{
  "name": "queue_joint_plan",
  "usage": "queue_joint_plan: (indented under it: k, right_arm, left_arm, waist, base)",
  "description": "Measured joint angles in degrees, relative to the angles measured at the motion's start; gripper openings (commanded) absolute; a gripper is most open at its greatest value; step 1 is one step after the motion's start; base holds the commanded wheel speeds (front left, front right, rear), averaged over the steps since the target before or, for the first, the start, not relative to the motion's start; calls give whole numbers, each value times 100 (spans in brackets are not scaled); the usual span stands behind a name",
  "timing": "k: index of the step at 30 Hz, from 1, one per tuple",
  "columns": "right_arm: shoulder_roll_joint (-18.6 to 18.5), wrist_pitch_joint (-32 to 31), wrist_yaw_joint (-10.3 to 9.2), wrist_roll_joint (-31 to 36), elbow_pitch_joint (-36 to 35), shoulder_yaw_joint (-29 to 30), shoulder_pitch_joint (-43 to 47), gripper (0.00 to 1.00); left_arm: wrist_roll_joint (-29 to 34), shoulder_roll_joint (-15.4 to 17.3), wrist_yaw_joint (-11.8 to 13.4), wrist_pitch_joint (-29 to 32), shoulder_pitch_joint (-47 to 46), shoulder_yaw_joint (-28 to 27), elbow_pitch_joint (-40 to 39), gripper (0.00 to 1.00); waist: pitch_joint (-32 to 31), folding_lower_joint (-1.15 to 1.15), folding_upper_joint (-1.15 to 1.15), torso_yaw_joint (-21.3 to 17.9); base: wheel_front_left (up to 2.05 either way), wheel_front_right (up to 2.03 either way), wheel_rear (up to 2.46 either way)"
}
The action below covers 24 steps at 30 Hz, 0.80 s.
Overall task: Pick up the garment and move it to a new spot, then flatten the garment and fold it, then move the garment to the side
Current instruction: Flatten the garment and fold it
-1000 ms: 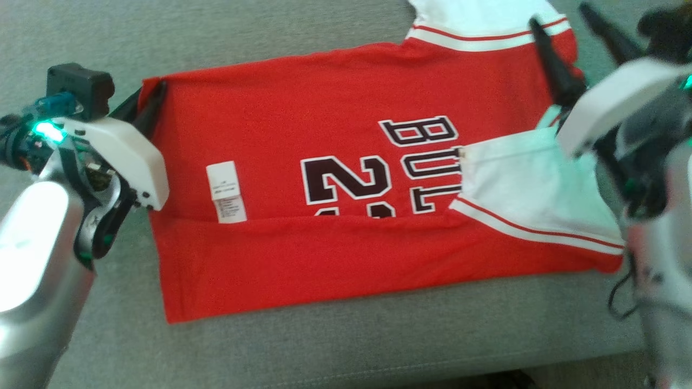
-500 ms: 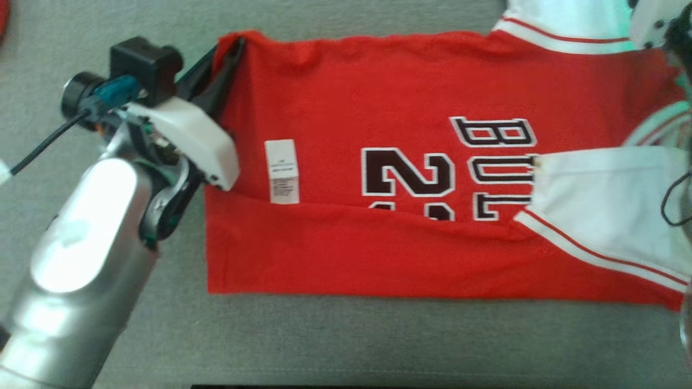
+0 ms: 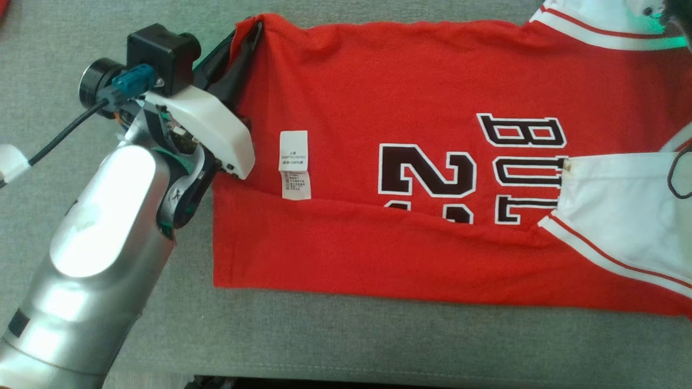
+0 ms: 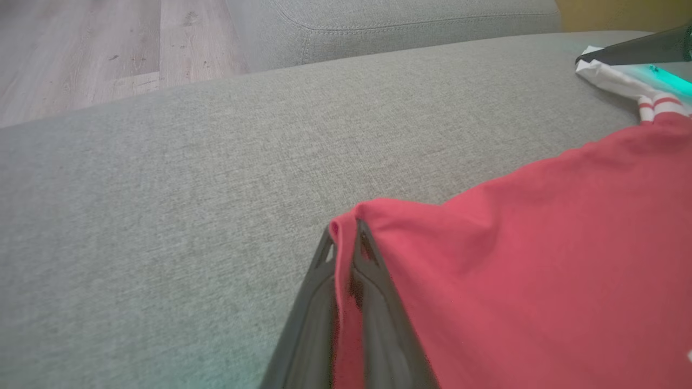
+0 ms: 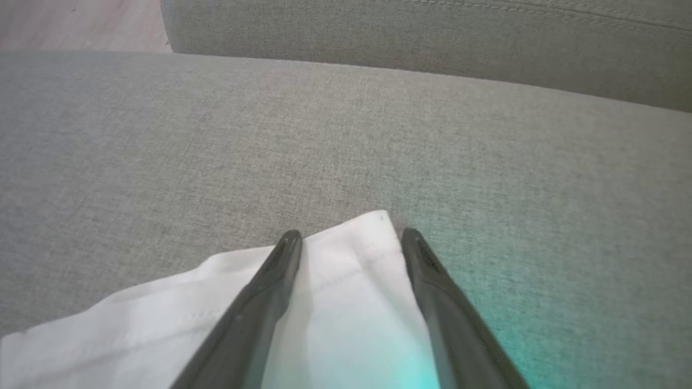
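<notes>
The garment [image 3: 378, 81] is a red jersey with white sleeves and dark lettering, spread on the grey sofa seat with its near edge folded over. My left gripper [image 3: 251, 29] is shut on the hem corner at the far left of the garment. The left wrist view shows red cloth pinched between its fingers [image 4: 346, 229]. In the right wrist view my right gripper [image 5: 350, 237] stands open, its two fingers straddling the tip of the far white sleeve [image 5: 346, 292], which lies flat on the cushion. The near sleeve [image 3: 616, 216] is folded in over the chest.
The grey sofa seat [image 3: 378, 346] ends in a front edge along the bottom of the head view. The backrest [image 5: 432, 32] rises behind the sleeve. Wood floor [image 4: 81, 43] lies beyond the sofa's end. A white care label [image 3: 294, 165] lies on the garment.
The head camera has swung, so the garment sits further right and higher in view and the right fingers have left it. The left gripper still holds the hem corner.
</notes>
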State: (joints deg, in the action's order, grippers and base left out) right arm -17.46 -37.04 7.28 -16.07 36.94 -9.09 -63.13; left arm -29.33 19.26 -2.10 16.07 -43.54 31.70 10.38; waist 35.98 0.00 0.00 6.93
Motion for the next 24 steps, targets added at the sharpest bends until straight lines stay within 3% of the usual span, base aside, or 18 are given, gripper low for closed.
queue_joint_plan:
  k: [1,4,8,18,24]
  right_arm:
    - [-34,-21,0,-63,-21,-111,-1,44]
    - [-107,-54,0,-158,-82,-412,1,0]
    - [-121,122,0,-225,-87,-537,15,0]
    - [-111,1257,0,-436,38,-457,75,0]
    - [-115,1781,0,-883,-247,-691,727,0]
  left_arm:
    - [-1,0,0,0,-2,0,8,0]
    - [-1,5,0,1,-13,0,27,0]
    - [-4,14,0,0,-84,-1,27,0]
    - [-98,107,-25,-129,-91,-21,109,0]
    - [-177,226,-43,-360,106,-57,202,0]
  waist:
    - [-4,0,0,-17]
    - [-19,0,0,-75]
    - [-31,0,0,-138]
    - [-246,1,0,-311]
    - [-615,0,0,-475]
  base:
    - [0,0,0]
    - [0,0,0]
    - [0,0,0]
    - [0,0,0]
    - [0,0,0]
